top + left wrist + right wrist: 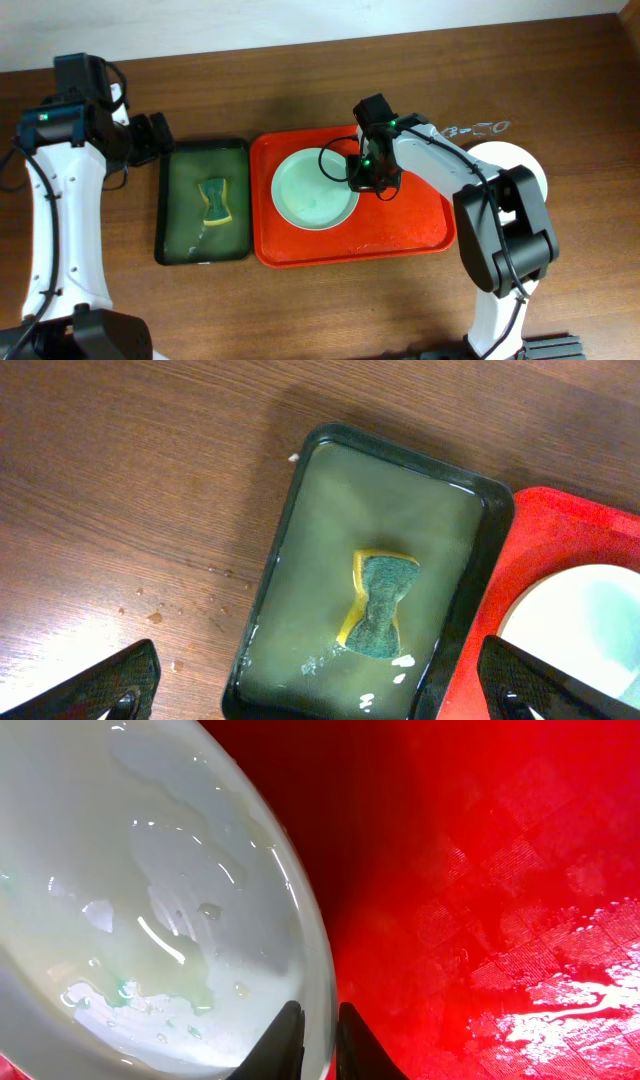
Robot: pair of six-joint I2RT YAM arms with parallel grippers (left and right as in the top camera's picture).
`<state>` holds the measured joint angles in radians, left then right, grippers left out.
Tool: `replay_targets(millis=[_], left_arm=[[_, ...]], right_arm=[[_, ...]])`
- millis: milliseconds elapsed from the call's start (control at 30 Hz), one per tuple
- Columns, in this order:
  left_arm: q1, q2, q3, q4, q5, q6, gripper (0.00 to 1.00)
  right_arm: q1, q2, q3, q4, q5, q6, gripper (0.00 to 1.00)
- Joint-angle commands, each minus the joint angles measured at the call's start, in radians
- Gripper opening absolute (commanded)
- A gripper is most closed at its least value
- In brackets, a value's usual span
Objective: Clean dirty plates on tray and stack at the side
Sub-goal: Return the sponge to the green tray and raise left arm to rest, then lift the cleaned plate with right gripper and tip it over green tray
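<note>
While the right gripper (pixel 366 176) is clamped on the right-hand rim of the plate (pixel 308 190), with 1 finger each side of the edge in the wrist view, the plate sits in the red tray (pixel 420 238), left of centre, wet, with only a faint green trace. Left gripper (pixel 156 137) is spread wide and holds nothing, by the top-left corner of the dark green tray (pixel 172 245). Sponge (pixel 214 200) lies in the murky water there, untouched. Side plate (pixel 522 160) is on the table just right of the red tray, partly under the right arm; 1 or more, cannot tell. Step, my call: scrub not done yet, pick-up starting. Next needs a lift clear of the tray's raised rim, and a move left over the dark green tray; the thin wet rim could slip
</note>
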<state>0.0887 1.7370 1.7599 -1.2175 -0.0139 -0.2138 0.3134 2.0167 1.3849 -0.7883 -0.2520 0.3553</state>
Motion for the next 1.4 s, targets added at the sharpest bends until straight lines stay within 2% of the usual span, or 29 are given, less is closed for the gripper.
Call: replay_targets(millis=[0,133,167,200,300,367,533,633,767,900,1100,1367], left_arm=[[0.007,0.009,0.003,-0.003,0.015,-0.002,0.99],[0.007,0.009,0.003,-0.003,0.015,-0.002,0.99],[0.007,0.009,0.003,-0.003,0.015,-0.002,0.99],[0.007,0.009,0.003,-0.003,0.015,-0.002,0.99],[0.006,0.009,0.003,-0.003,0.015,-0.002,0.99],[0.006,0.009,0.003,-0.003,0.015,-0.002,0.99],[0.006,0.009,0.003,-0.003,0.015,-0.002,0.99],[0.006,0.009,0.003,-0.003,0.015,-0.002,0.99],[0.006,0.009,0.003,-0.003,0.015,-0.002,0.99],[0.006,0.009,0.003,-0.003,0.015,-0.002,0.99],[0.006,0.009,0.003,-0.003,0.015,-0.002,0.99],[0.006,0.009,0.003,-0.003,0.015,-0.002,0.99]], right_arm=[[0.009,0.032,0.005,0.000,0.002,-0.007,0.15],[0.010,0.065,0.005,-0.001,0.001,-0.007,0.15],[0.010,0.067,0.005,-0.001,0.000,-0.007,0.12],[0.009,0.067,0.005,-0.001,-0.004,-0.007,0.04],[-0.001,0.052,0.032,-0.017,-0.067,-0.007,0.04],[-0.019,0.034,0.087,-0.074,-0.105,-0.007,0.04],[-0.045,-0.001,0.312,-0.349,-0.115,-0.008,0.04],[-0.043,-0.004,0.396,-0.409,-0.115,-0.007,0.04],[0.013,-0.003,0.421,-0.344,-0.104,0.008,0.04],[0.137,0.000,0.420,-0.203,0.025,0.078,0.04],[0.285,0.000,0.420,-0.039,0.192,0.098,0.04],[0.329,-0.005,0.428,0.049,0.296,0.094,0.04]])
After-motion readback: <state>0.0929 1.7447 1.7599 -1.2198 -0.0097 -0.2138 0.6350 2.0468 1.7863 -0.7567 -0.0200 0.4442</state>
